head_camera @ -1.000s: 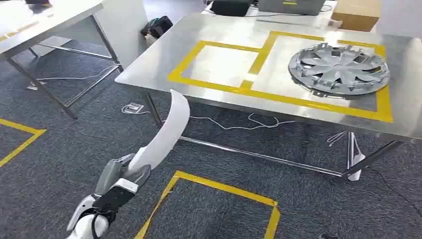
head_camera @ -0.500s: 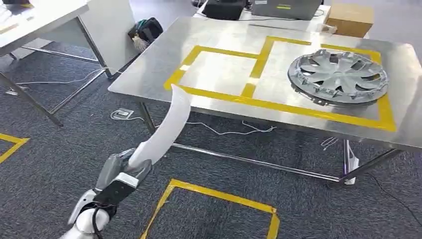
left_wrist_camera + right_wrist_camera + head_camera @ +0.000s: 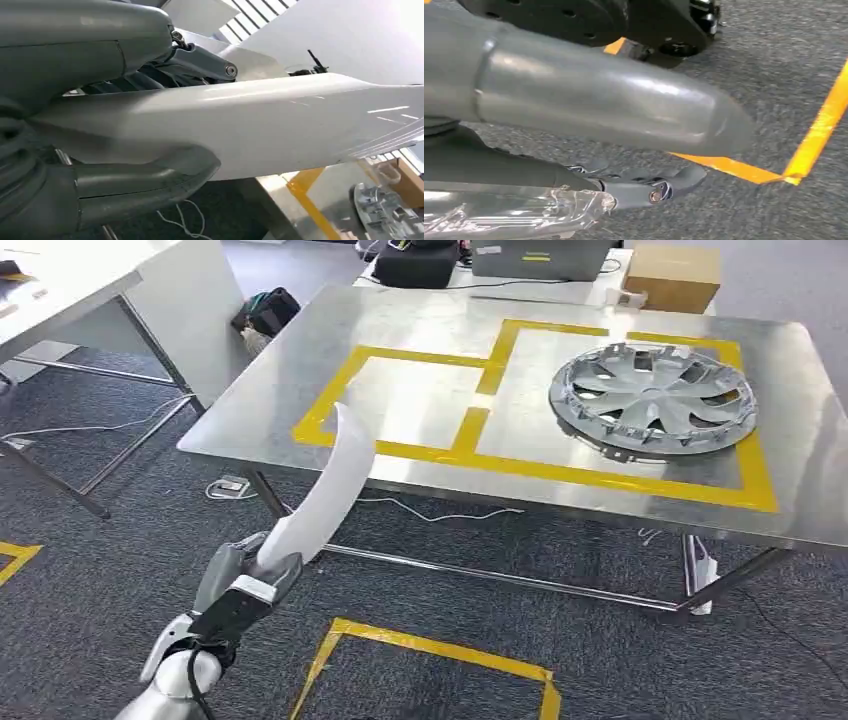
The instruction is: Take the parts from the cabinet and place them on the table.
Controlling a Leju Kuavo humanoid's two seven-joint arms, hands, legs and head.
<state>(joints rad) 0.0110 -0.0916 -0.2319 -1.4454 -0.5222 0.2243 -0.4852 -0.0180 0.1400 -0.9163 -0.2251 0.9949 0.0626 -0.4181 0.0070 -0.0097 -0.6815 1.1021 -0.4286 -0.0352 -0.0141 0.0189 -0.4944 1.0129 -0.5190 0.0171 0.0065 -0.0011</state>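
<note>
My left hand (image 3: 243,581) grips the lower end of a long, curved white part (image 3: 335,485), which rises toward the front edge of the steel table (image 3: 270,400). Up close, the left wrist view shows the white part (image 3: 280,125) lying across the hand (image 3: 100,190), with the thumb wrapped under it. A silver hubcap (image 3: 652,397) lies inside the right yellow-taped rectangle on the table. The left taped rectangle (image 3: 412,398) holds nothing. My right hand (image 3: 599,105) hangs over the grey carpet, fingers stretched out with nothing in them.
A yellow tape square (image 3: 430,648) marks the carpet in front of me. White cables (image 3: 440,512) trail under the table. A second table (image 3: 60,285) stands at the left, with a black bag (image 3: 265,312) on the floor behind it. A cardboard box (image 3: 672,277) sits beyond the table.
The whole picture has shifted, so the camera has moved: the table now sits nearer and more to the left. My left hand still holds the white part the same way.
</note>
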